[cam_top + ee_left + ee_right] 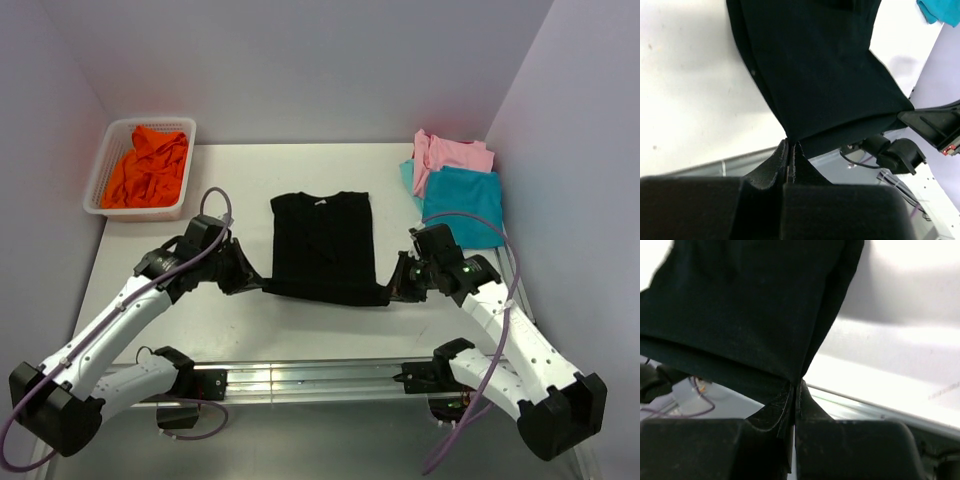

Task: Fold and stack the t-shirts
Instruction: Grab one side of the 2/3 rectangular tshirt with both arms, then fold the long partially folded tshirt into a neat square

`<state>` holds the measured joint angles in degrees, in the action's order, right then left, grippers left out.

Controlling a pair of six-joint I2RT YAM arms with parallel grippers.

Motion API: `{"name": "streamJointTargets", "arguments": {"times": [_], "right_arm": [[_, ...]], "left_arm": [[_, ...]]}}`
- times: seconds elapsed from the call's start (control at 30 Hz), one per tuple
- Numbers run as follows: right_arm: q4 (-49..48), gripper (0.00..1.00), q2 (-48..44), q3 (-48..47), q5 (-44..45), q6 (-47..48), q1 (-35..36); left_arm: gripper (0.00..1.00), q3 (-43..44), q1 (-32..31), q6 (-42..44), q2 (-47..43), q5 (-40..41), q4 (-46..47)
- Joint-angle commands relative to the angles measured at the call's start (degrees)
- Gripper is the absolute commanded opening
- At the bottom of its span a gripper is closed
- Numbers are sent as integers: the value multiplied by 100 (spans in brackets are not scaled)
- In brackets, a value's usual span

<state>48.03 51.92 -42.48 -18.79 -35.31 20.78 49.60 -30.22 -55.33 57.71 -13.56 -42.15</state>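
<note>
The black t-shirt [324, 245] lies in the middle of the table, sleeves folded in, collar toward the back. My left gripper [258, 284] is shut on its near left corner and my right gripper [392, 293] is shut on its near right corner, both lifting the near hem a little. In the left wrist view the black cloth [815, 75] runs up from the closed gripper [791, 145]. In the right wrist view the cloth [750, 315] hangs from the closed gripper [796, 386]. A folded teal tee [462, 204] and a pink tee [450, 155] lie at the back right.
A white mesh basket [105, 165] at the back left holds crumpled orange cloth [150, 168]. The metal rail [310, 378] runs along the table's near edge between the arm bases. Walls close in on the left, back and right.
</note>
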Motion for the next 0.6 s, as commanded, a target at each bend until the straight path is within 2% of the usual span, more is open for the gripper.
{"name": "streamJointTargets", "arguments": {"times": [0.0,0.3,0.57], "right_arm": [[997,0,-112,-400,428,130,-38],[1103,0,1003,-1903,990,490,-47],[822,0,2488,-3019,1359,876,-161]], "left_arm": [[0,497,69,-92,-85,626,-733],[0,1991,174,338,951,794,-760],[0,3036,779,909,2383,495,-286]]}}
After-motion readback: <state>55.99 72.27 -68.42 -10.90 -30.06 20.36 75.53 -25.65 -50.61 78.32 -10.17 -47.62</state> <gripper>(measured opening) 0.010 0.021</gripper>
